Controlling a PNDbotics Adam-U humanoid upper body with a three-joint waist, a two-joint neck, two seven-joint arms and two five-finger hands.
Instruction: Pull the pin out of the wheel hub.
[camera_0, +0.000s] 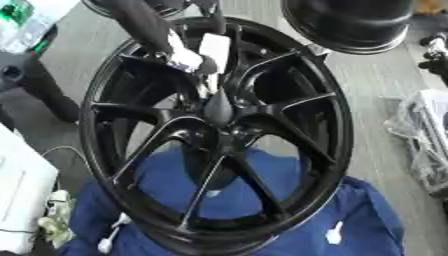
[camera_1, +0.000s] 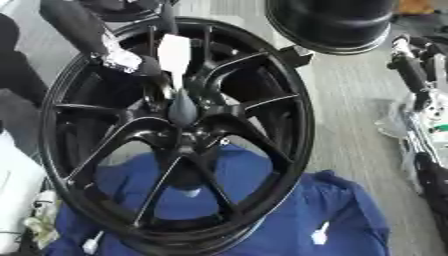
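Left eye view. A glossy black alloy wheel (camera_0: 219, 135) fills the middle of the frame, its thin paired spokes fanning from a central hub (camera_0: 219, 131) to a deep round rim. A dark, tapered, teardrop-shaped pin (camera_0: 218, 106) stands at the hub, narrow end toward the top of the frame. The left hand (camera_0: 185, 56), black with silver joints, enters from the upper left; its fingers are curled near a flat white rectangular tag (camera_0: 215, 47) just above the pin, but whether they hold the pin cannot be told. Soft, creased blue cloth (camera_0: 367, 220) lies under the wheel across the lower frame. A second black rim (camera_0: 350, 25) sits at the upper right.

Right eye view. The same wheel (camera_1: 175, 130) sits left of centre, with the pin (camera_1: 182, 110) at the hub (camera_1: 181, 131) below the tag (camera_1: 173, 55). The right arm (camera_1: 411, 70), jointed in black and silver, runs down the right edge; its hand is visible at the upper right.
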